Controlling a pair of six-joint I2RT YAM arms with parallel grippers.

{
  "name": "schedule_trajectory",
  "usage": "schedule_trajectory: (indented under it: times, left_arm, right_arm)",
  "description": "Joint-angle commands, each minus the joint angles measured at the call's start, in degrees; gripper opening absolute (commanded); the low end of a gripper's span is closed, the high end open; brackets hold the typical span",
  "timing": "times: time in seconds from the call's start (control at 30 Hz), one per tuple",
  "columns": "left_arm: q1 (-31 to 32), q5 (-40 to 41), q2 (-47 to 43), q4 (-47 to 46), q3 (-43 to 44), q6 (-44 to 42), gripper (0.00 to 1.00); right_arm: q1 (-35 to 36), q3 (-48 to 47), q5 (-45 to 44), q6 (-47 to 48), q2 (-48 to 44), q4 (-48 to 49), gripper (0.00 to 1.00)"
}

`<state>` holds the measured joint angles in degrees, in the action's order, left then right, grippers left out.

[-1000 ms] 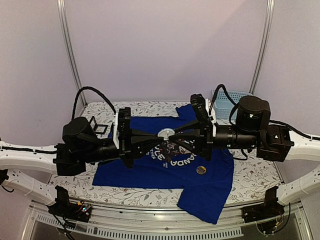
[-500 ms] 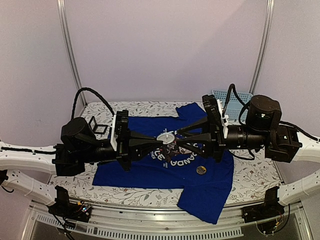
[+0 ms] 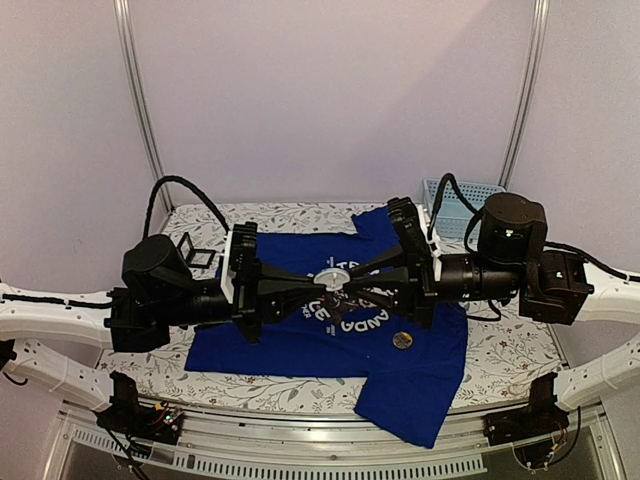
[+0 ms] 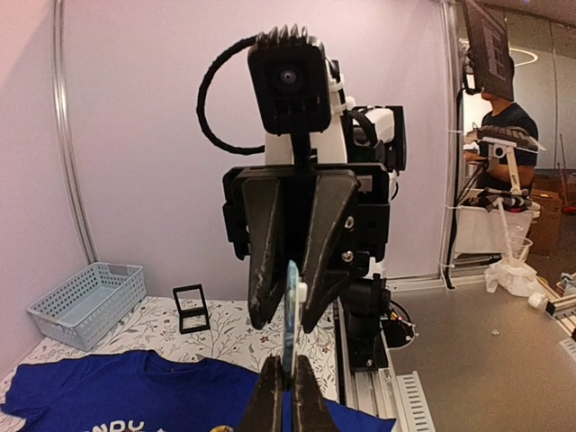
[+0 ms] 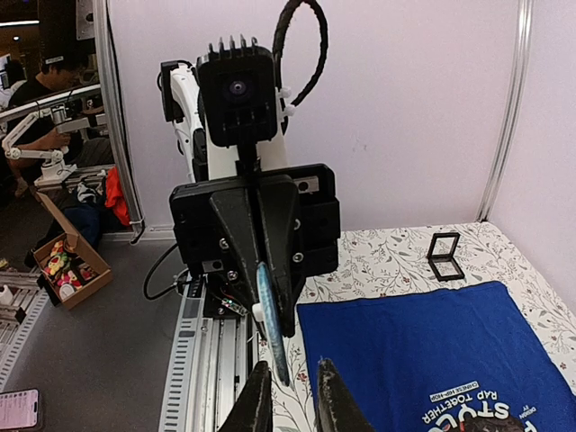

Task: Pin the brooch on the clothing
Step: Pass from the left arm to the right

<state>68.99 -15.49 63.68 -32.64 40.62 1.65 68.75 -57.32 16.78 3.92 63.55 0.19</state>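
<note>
shirt: blue tee (image 3: 300, 345) lies flat on the flowered tabletop (image 3: 500, 350), print up, one corner reaching the near edge.
left claw: the left claw (image 4: 286, 369) is clamped on the rim of the brooch (image 4: 290, 310), a thin pale disc held in the air above the chest print, edge-on to both wrist cameras.
right claw: the right claw (image 5: 292, 369) faces it from the other side, fingers apart and straddling the same disc. A gap shows on each side, so I see no grip.
step (my guess): mid-air regrasp or working the pin; brooch not on the fabric yet.
risk 1: rim grip is thin. If the right claw closes off-centre, the disc may twist out and drop.
risk 2: tips are nose to nose, so a small misalignment means finger-on-finger contact.
risk 3: the shirt is loose, so pushing a pin in may drag or bunch the fabric rather than pierce it.
far: basket (image 3: 455, 200) at the back right, not involved.
</note>
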Motion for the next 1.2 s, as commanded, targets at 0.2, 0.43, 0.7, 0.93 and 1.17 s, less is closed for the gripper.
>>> schedule_trajectory:
  times: [0.2,0.43,0.7,0.93,1.17]
  left_arm:
    - [0.3,-1.6,-0.2,0.5,-0.1,-0.5,0.00]
    - [0.3,-2.3,-0.1,2.0,0.6,-0.8,0.00]
    - [0.3,-2.6,-0.1,2.3,0.9,-0.7,0.00]
    - [0.3,-0.4,0.2,2.3,0.8,0.1,0.04]
    - [0.4,6.2,1.2,3.9,2.5,-1.6,0.58]
  right_arm:
    - [0.3,-1.8,-0.9,-0.1,-0.2,0.3,0.16]
    - [0.3,-1.8,-1.1,-0.1,-0.1,0.3,0.15]
    - [0.3,-2.0,-0.8,-0.2,-0.2,-0.1,0.05]
    - [0.3,-2.2,-1.3,-1.2,0.3,0.3,0.00]
    - [0.4,-0.9,-7.6,-6.5,2.3,3.6,0.00]
